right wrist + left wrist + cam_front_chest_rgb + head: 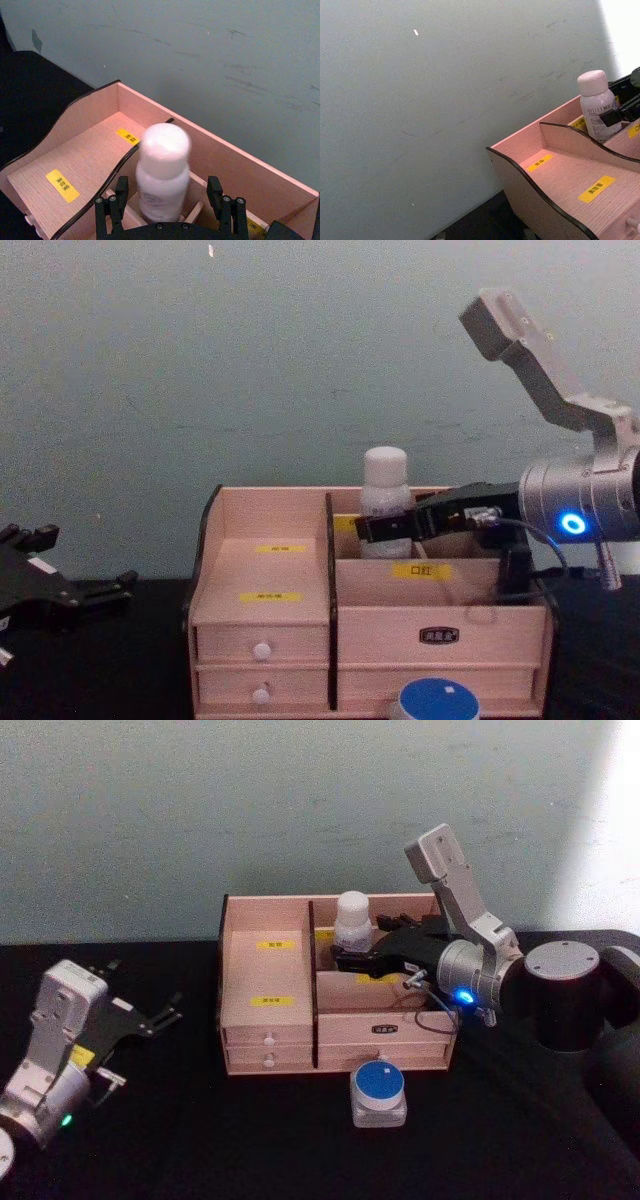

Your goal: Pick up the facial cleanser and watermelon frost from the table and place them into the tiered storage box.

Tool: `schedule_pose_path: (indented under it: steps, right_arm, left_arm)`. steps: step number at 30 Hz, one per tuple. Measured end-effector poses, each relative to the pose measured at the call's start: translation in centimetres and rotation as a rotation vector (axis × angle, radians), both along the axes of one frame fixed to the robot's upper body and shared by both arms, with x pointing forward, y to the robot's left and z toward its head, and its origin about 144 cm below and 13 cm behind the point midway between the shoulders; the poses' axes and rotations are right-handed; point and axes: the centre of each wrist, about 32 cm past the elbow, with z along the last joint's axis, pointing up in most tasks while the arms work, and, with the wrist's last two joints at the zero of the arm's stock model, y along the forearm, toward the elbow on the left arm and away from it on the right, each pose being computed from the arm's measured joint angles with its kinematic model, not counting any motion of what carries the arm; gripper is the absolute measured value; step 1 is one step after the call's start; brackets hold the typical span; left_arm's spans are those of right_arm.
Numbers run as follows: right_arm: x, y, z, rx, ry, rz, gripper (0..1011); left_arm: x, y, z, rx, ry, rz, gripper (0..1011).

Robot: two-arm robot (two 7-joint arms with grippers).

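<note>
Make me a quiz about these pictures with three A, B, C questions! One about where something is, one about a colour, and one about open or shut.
1. Where is the white bottle?
A. Beside the box
B. In a drawer
C. In the middle compartment of the tiered storage box

2. What colour is the lid of the small jar in front of the box?
A. Blue
B. Red
C. Green

3. The box's drawers are:
A. Pulled out
B. Shut
C. Missing

Answers:
1 C: it stands upright there, and the open right gripper straddles it.
2 A: its round top shows blue.
3 B: every drawer front sits flush.
The left gripper rests parked at the left.
</note>
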Motion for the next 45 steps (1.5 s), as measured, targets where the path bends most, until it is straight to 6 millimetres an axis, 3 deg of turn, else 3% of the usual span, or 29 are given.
schedule_pose_path:
  steps: [17,27,37,45]
  right_arm:
    - [-0.6,-0.5,0.3,0.014,-0.01,0.004,1000]
    - [-3.2,-2.5,0.4,0.027,-0.03,0.043,1000]
    - [-7.2,-6.5,-0.4,0.04,-0.012,0.166,1000]
    - [-9.3,-8.2,-1.4,0.0,0.035,0.254,1000]
  left_arm:
    - [0.0,0.0,0.0,0.0,0.0,0.0,1001]
    - [0.0,0.0,0.0,0.0,0.0,0.0,1001]
    - [0.0,0.0,0.0,0.0,0.0,0.0,1001]
    - [0.0,0.0,0.0,0.0,0.0,0.0,1001]
